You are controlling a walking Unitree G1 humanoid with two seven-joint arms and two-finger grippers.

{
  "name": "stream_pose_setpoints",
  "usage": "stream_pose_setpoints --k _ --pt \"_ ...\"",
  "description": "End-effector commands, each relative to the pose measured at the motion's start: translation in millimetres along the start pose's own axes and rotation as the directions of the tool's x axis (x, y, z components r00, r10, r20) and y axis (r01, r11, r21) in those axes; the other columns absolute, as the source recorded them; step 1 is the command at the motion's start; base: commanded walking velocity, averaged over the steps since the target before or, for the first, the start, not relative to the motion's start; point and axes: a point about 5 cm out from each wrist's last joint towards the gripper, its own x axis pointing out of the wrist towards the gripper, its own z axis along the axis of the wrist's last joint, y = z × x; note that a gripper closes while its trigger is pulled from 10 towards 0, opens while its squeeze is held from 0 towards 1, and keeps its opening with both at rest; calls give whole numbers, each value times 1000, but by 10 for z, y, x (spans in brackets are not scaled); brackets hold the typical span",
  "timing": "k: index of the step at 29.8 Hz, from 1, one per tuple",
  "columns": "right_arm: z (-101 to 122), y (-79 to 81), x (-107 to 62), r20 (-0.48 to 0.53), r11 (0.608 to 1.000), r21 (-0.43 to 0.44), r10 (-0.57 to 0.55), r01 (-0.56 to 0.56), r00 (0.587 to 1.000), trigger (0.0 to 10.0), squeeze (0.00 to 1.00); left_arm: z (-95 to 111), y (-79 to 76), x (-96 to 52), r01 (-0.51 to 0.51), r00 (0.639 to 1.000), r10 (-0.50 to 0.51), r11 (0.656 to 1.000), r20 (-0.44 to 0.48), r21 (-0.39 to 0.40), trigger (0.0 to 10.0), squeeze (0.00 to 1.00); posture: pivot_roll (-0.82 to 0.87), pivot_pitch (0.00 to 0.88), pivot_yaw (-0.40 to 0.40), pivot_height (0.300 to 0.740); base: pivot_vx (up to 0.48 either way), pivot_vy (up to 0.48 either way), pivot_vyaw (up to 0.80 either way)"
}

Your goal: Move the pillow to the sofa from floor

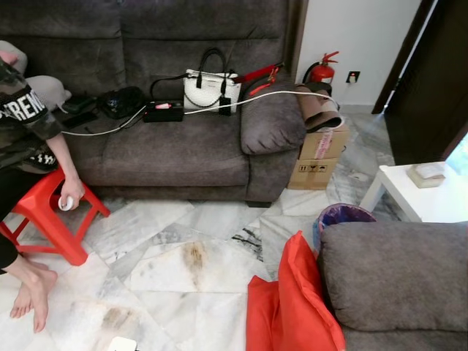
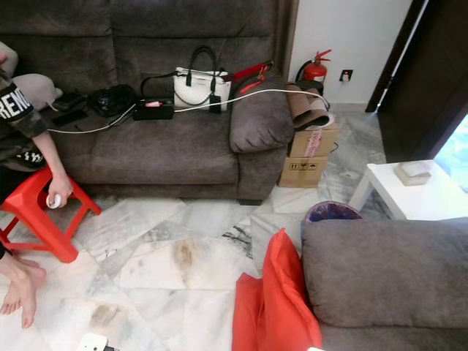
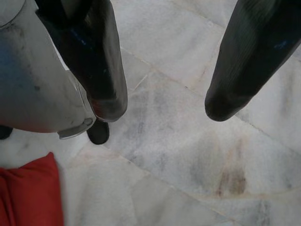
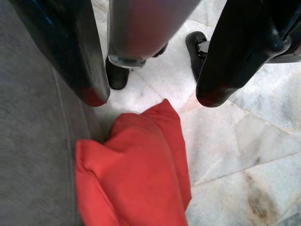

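A red pillow (image 1: 292,307) lies crumpled on the marble floor (image 1: 183,256), propped against the arm of the near grey sofa (image 1: 395,274) at the robot's right. In the right wrist view the right pincer (image 4: 148,96) hangs above the pillow with its two black fingers (image 4: 84,56) apart and holding nothing. The left pincer (image 3: 164,106), in the left wrist view, hangs over bare marble, its fingers likewise spread and empty, with a corner of the pillow at the edge of that view. Across the room a long dark sofa (image 1: 183,146) carries a white handbag (image 1: 210,88), a black power strip (image 1: 162,111) and white cables. A person (image 1: 29,139) sits on a red plastic stool (image 1: 51,216) at the robot's left, bare feet on the floor, one hand holding a small white object. Cardboard boxes (image 1: 318,157) and a fire extinguisher (image 1: 322,72) stand beside the long sofa, and a white tabletop (image 1: 431,201) sits further right, behind the near sofa.
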Motion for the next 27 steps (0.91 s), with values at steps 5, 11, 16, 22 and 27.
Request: stream_pose_setpoints --k 5,11,16,22,27 --pt "-34 -3 -9 -11 1000 0 -2 2 1000 10000 0 -127 80 -38 -21 998 20 1000 -62 -21 10000 0 103 94 59 740 0 0 0" --pt "-35 3 -8 -11 1000 0 -1 1 1000 10000 0 -153 74 -41 -27 997 25 999 -76 -24 10000 0 106 94 59 740 0 0 0" --pt "-31 6 -7 -11 1000 0 0 0 1000 10000 0 -146 58 -35 -25 997 23 999 -77 -22 10000 0 105 92 59 740 0 0 0" --pt "-32 9 -6 -11 1000 0 1 -1 1000 10000 0 -150 46 -37 -17 997 15 1000 -72 -25 10000 0 104 91 59 740 302 0 0" --pt "-36 13 -7 -12 1000 0 2 -2 1000 10000 0 -198 66 -56 -19 996 17 1000 -84 -22 10000 0 106 93 61 740 343 0 0"
